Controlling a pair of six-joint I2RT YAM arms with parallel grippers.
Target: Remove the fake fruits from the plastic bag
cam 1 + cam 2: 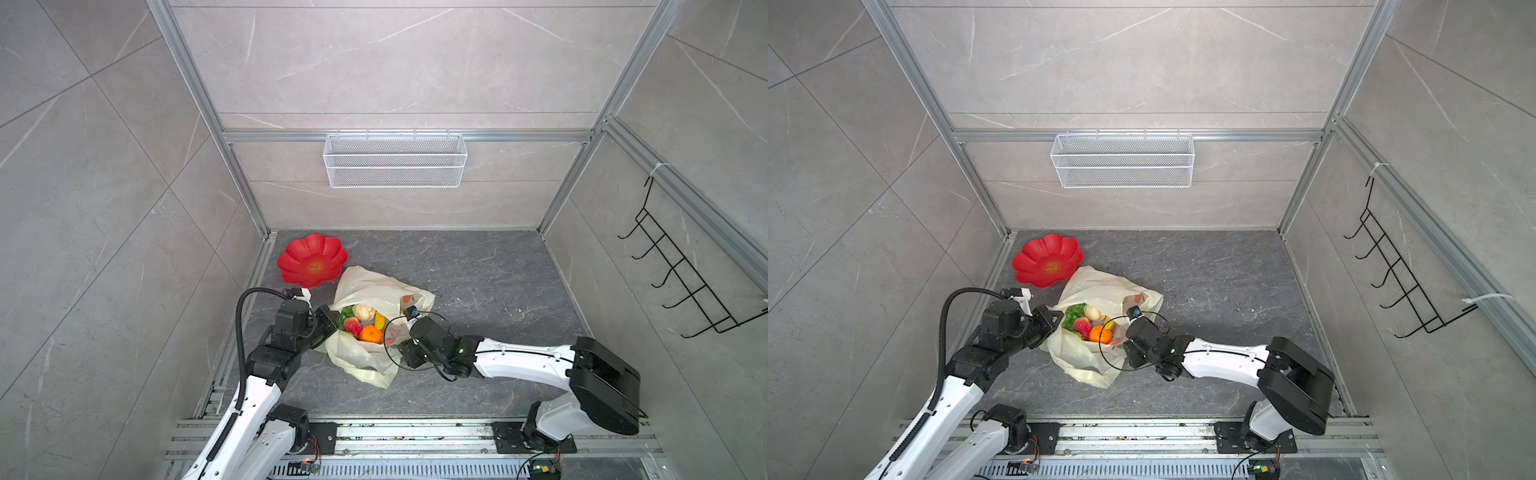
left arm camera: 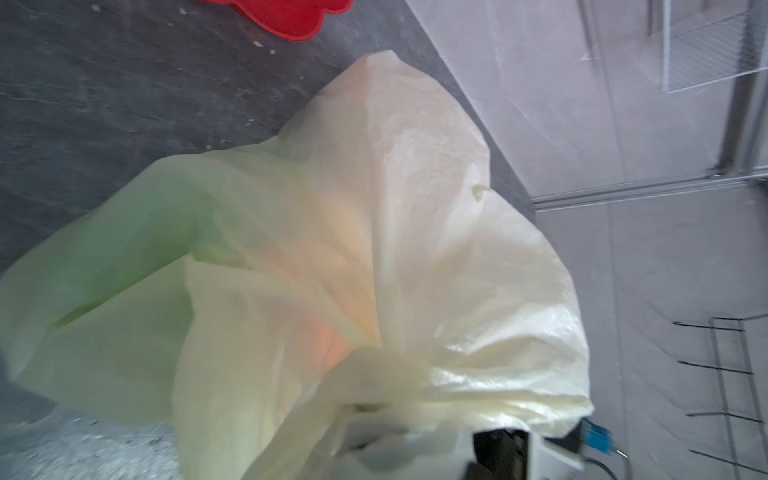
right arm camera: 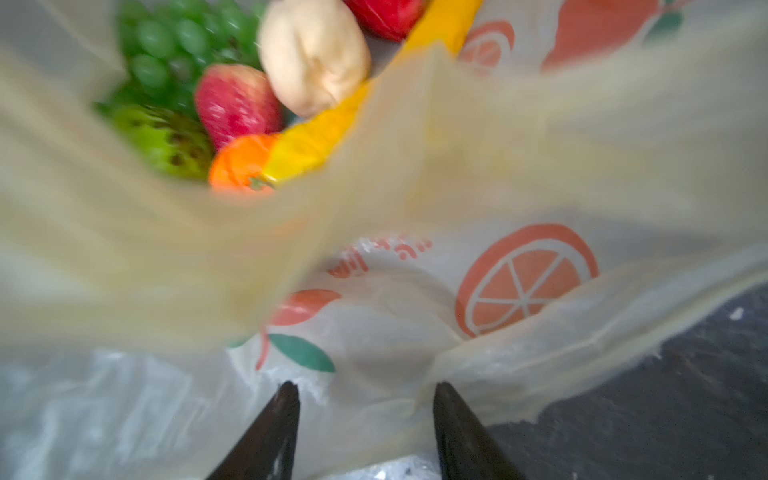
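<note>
The pale-yellow plastic bag [image 1: 374,286] [image 1: 1096,286] lies on the dark floor with its mouth open upward. Inside it are fake fruits: a green grape bunch [image 1: 347,312], a beige peach [image 1: 365,311], a red strawberry [image 1: 353,326], an orange [image 1: 371,333] and a yellow banana [image 3: 316,141]. A red apple [image 3: 386,16] shows partly behind them. My left gripper [image 1: 334,320] is shut on the bag's left rim, and the film [image 2: 415,187] bunches at its jaws and hides the fingers. My right gripper [image 3: 365,390] stands open at the bag's right rim, with the printed film lying loose between its fingers [image 3: 286,415].
A red flower-shaped plate [image 1: 311,261] [image 1: 1047,261] sits on the floor behind and left of the bag. A white wire basket [image 1: 395,160] hangs on the back wall. A black hook rack [image 1: 681,274] is on the right wall. Aluminium rails [image 1: 415,432] run along the front.
</note>
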